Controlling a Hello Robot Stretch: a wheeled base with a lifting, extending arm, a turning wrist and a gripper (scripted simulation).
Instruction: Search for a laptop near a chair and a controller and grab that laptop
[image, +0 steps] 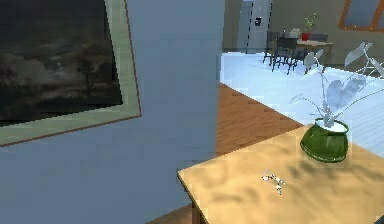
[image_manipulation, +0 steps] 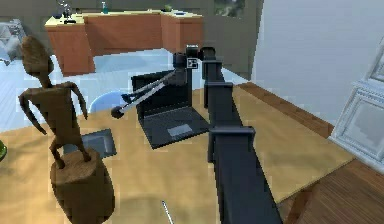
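Note:
A dark laptop (image_manipulation: 172, 112) stands with its lid up on a wooden table (image_manipulation: 290, 150), near the table's far edge. My arm (image_manipulation: 232, 150) reaches up over the table beside it. My gripper (image_manipulation: 122, 107) stretches out to the left across the laptop's lid, its fingertips past the lid's left edge. I cannot tell whether it holds anything. A pale blue rounded chair back (image_manipulation: 104, 99) shows just beyond the table edge. A small flat grey thing (image_manipulation: 97, 143) lies on the table left of the laptop.
A tall wooden figure statue (image_manipulation: 57, 135) stands at the table's left. An orange-brown kitchen counter (image_manipulation: 120, 32) runs behind. A green vase with pale leaves (image: 325, 140) and a small metal thing (image: 273, 181) sit on a table. A wall with a dark painting (image: 55, 60) is close on the left.

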